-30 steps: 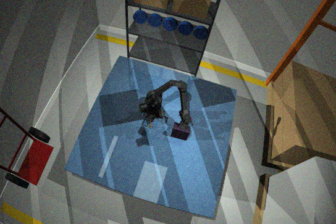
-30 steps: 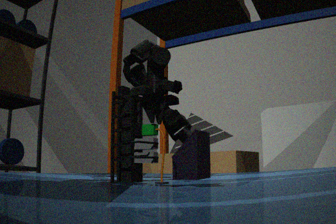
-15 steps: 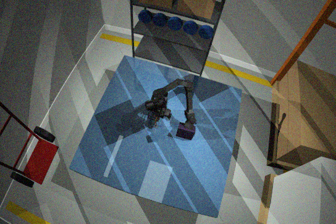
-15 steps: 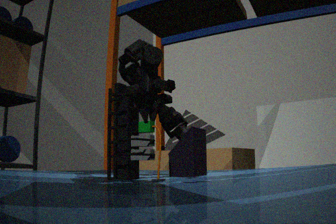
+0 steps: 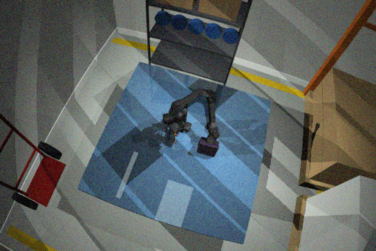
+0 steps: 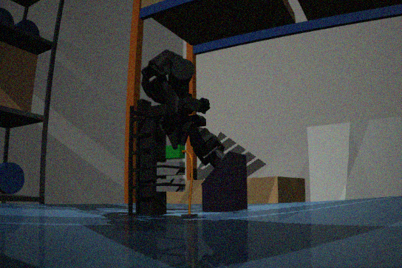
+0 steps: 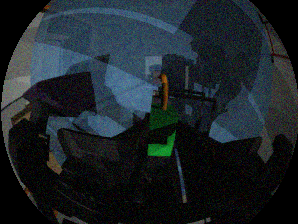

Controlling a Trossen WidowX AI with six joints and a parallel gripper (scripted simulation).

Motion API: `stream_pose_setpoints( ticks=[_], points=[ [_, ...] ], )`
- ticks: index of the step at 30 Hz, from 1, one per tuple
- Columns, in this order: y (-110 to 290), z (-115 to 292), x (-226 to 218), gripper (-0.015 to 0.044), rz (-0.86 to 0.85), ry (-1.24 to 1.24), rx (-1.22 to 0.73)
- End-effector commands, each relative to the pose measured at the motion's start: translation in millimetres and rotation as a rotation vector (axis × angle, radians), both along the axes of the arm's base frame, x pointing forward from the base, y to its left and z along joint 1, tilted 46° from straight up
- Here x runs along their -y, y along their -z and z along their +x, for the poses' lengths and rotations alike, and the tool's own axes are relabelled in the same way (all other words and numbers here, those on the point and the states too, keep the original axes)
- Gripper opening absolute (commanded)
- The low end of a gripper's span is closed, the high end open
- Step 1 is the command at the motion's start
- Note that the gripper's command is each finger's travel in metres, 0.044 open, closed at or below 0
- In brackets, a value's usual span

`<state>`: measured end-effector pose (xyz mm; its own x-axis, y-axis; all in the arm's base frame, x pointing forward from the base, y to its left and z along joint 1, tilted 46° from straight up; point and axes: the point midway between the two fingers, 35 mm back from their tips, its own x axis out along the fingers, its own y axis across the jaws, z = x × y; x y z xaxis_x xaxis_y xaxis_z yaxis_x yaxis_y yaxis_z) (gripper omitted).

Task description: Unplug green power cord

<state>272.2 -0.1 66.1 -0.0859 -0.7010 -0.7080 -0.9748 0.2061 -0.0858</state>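
My gripper (image 5: pixel 172 134) (image 6: pixel 175 143) (image 7: pixel 162 123) hangs low over the blue mat (image 5: pixel 214 183), fingers pointing down. It is shut on the green plug (image 6: pixel 174 151) (image 7: pixel 161 129), which shows as a small green block between the dark fingers. A thin orange cord (image 6: pixel 189 184) (image 7: pixel 162 86) runs from the plug down to the floor. A dark upright slotted block (image 6: pixel 148 166), apparently the power strip, stands just left of the plug. I cannot tell whether the plug touches it. In the top view the plug is hidden by the arm.
The arm's dark purple base (image 5: pixel 208 146) (image 6: pixel 225 184) stands right of the gripper. A black shelf rack (image 5: pixel 193 38) with blue balls and cardboard boxes is behind. A red hand truck (image 5: pixel 41 176) is at the left, and an orange-and-blue rack (image 6: pixel 134 77) and a cardboard box (image 6: pixel 273 188) lie beyond.
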Motion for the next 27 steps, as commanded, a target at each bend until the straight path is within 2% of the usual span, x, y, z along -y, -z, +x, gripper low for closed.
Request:
stream_pose_setpoints(
  ticks=[1, 4, 27],
  points=[
    [0, 0, 0, 0.0015, 0.000, 0.001, 0.001],
    [0, 0, 0, 0.0000, 0.000, 0.001, 0.001],
    [22, 10, -25, 0.0000, 0.003, -0.002, 0.001]
  ],
)
